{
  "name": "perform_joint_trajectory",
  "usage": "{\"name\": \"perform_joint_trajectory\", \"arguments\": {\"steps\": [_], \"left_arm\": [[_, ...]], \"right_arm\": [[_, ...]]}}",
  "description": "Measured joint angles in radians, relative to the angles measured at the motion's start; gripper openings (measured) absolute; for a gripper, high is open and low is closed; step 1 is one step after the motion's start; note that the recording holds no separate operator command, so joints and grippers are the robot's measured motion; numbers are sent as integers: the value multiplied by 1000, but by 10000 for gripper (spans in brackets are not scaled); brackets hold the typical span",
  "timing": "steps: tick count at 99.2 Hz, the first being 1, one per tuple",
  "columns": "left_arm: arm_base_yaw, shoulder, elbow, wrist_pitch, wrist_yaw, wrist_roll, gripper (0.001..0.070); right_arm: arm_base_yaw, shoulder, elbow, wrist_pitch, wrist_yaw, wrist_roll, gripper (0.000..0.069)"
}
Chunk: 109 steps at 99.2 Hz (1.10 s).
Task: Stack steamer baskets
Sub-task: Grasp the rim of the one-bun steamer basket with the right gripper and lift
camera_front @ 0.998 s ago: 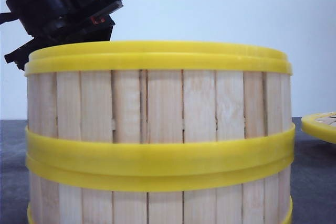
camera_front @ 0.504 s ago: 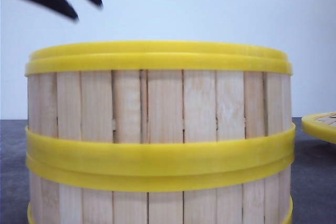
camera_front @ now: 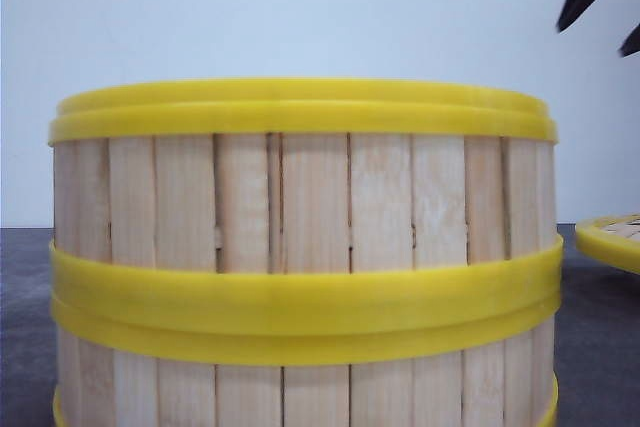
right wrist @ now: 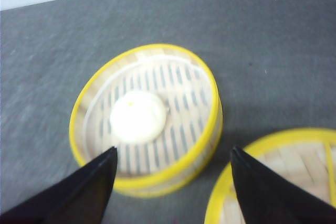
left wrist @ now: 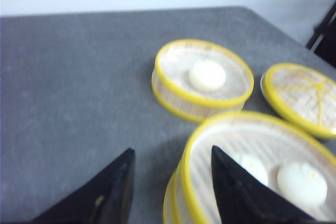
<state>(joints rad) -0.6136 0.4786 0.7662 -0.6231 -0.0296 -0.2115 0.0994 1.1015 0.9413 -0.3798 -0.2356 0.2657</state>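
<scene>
Lighting's bright, flat and even, no harsh shadows anywhere, just soft dark patches on the grey surface [right wrist: 294, 30] under the steamer baskets [right wrist: 147, 116]. Both wrist views look soft and smeary, especially the buns [left wrist: 207, 75], which blow out white. Front view is sharp on the slats, slightly hazy.

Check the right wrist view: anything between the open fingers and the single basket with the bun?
Nothing; only bare grey table lies between the right gripper and that basket.

The steamer baskets [camera_front: 300, 247] have walls of pale, matt wooden slats banded by smooth, glossy yellow plastic rims, their slatted bases [right wrist: 173, 98] the same light wood, and they stand on a desk [left wrist: 79, 87] with a matt, finely grained dark grey surface.
</scene>
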Motion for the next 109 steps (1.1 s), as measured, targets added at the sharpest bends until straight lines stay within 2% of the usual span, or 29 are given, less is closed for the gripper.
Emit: {"name": "perform_joint_trajectory", "arguments": {"steps": [14, 29, 64, 109], "left_arm": [[0, -127, -33, -93, 0, -39, 269], [0, -224, -33, -125, 0, -53, 269], [0, -260, -33, -247, 0, -67, 269], [0, -260, -33, -262, 0, -82, 269]], "right_arm": [[0, 165, 73, 23, 0, 0, 414], [0, 325, 130, 51, 5, 0, 414], [14, 566, 178, 149, 100, 4, 404], [58, 688, 185, 232, 160, 5, 203]]}}
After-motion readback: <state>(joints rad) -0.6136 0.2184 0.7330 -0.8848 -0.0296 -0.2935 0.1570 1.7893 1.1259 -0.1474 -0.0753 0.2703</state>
